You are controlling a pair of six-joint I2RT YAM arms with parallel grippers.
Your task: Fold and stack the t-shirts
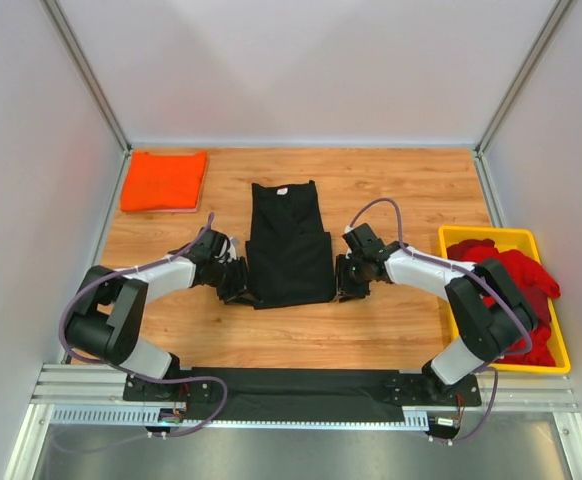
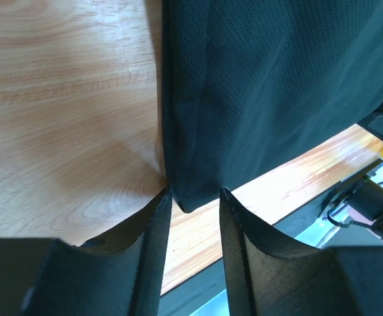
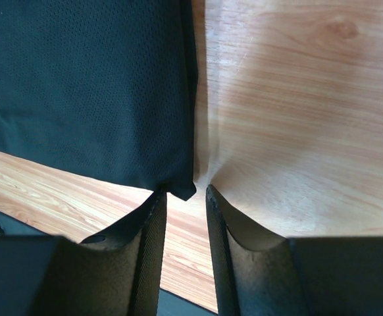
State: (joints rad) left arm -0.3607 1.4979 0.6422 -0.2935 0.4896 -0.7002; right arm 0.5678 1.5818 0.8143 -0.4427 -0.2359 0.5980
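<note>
We see the black shirt (image 1: 289, 245) folded lengthwise mid-way across the table (image 1: 411, 190); left gripper (image 1: 236, 290) and right gripper (image 1: 349, 290) sit at its near corners, jaws part-open, nothing pinched; orange shirt (image 1: 163, 180) lies folded far left; red shirts (image 1: 516, 275) fill the tray (image 1: 481, 233), right.

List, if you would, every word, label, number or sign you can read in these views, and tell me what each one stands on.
No text can be read in any view.
Small pale patch at the collar of the black t-shirt, perhaps a label: too small to read.
Orange t-shirt, red t-shirts, yellow tray: no print or marking shows.
</note>
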